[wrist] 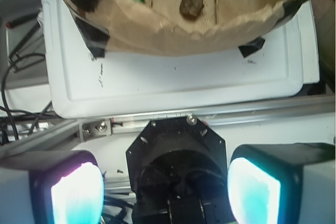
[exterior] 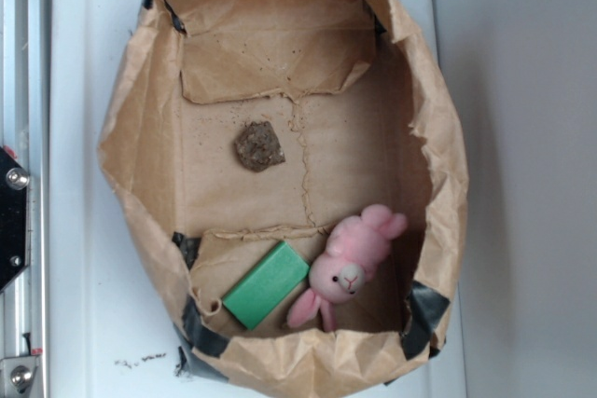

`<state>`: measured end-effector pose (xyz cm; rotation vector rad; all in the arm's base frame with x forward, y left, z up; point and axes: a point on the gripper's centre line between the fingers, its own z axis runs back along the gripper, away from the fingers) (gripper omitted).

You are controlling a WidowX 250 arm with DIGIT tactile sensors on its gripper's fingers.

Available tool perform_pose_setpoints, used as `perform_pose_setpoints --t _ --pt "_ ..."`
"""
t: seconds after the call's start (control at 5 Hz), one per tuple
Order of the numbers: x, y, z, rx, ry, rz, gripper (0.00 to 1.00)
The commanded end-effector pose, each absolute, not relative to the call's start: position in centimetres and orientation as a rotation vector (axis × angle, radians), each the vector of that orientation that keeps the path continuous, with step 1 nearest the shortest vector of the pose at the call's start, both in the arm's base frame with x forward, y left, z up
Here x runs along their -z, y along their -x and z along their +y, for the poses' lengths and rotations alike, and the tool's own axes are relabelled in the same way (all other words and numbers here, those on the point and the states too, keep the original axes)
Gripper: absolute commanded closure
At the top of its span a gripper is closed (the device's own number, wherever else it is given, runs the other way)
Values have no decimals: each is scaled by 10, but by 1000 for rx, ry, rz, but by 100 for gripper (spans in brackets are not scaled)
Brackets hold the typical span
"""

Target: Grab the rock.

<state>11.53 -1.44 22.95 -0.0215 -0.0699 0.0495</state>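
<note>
Exterior looks straight down; wrist views obliquely; both share bag [exterior: 140,137]

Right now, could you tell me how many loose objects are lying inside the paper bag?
3. The rock lies alone mid-floor. The green block and the pink plush bunny sit side by side at the other end. Folded paper bag flaps might hide more.

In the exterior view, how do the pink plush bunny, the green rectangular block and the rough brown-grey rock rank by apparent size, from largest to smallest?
1. Pink plush bunny, largest.
2. Green rectangular block, somewhat smaller.
3. Rough brown-grey rock, clearly smallest.
</note>
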Motion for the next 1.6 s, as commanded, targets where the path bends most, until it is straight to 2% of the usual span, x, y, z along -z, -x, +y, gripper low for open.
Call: perform_pose_setpoints --t 0.0,0.4,0.6,0.8,1.0,1.4 --pt "-226 -185 1 -43 -15 -168 0" --pt "-196 -240 39 -29 -30 -160 0" --pt "-173 -266 52 -24 1 -141 0" --pt "-151 -272 52 25 29 -137 0" --pt "-130 -272 48 29 83 -177 0" --pt "-130 -272 48 29 83 -177 0"
